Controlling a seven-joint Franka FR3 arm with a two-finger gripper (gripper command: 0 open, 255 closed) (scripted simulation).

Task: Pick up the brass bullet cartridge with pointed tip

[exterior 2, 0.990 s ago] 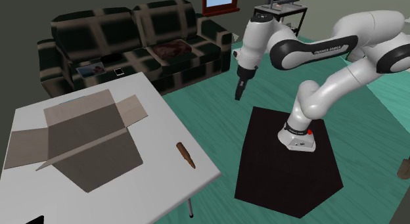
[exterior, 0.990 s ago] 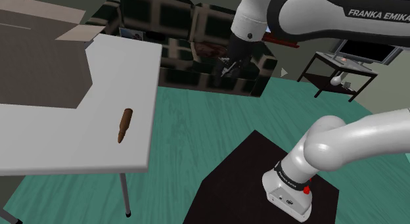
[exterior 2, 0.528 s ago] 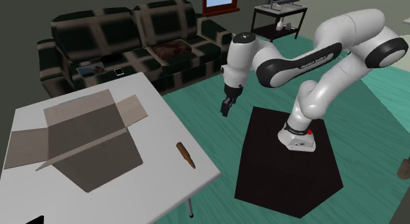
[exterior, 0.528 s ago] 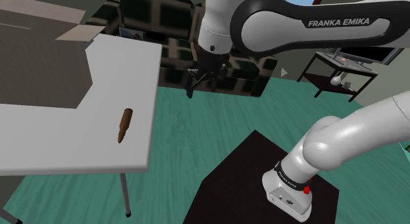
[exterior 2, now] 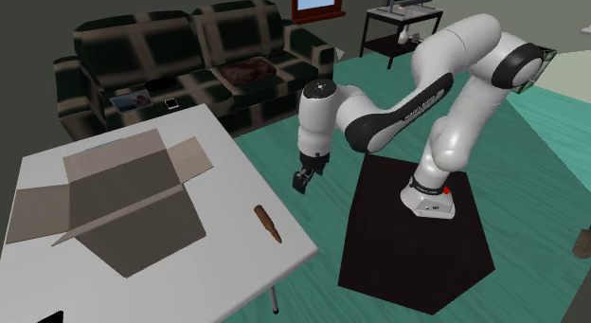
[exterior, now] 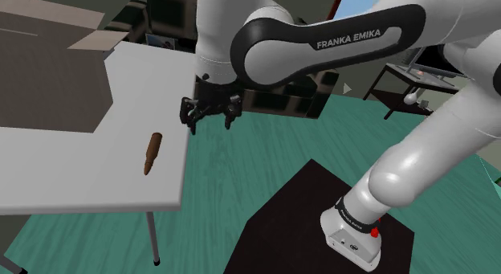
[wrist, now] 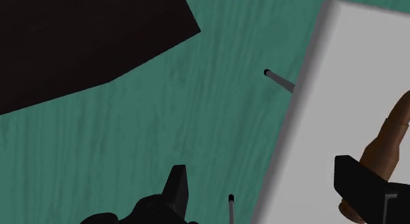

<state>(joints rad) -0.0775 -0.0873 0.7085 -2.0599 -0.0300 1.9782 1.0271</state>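
Your cartridge lies on its side on the white table, near the edge that faces the stand, brown and tapering to a point. In the second exterior view the cartridge rests apart from the open cardboard box that covers much of the table. A teal floor runs beneath, with a dark checked sofa behind the table and the black stand beside it. You see the arm bent low from the stand, its gripper pointing down above the table's edge, near the cartridge but clear of it. Its fingers stand apart, gripping nothing. In the wrist view the gripper looks down on floor and table rim, the cartridge just past one finger.
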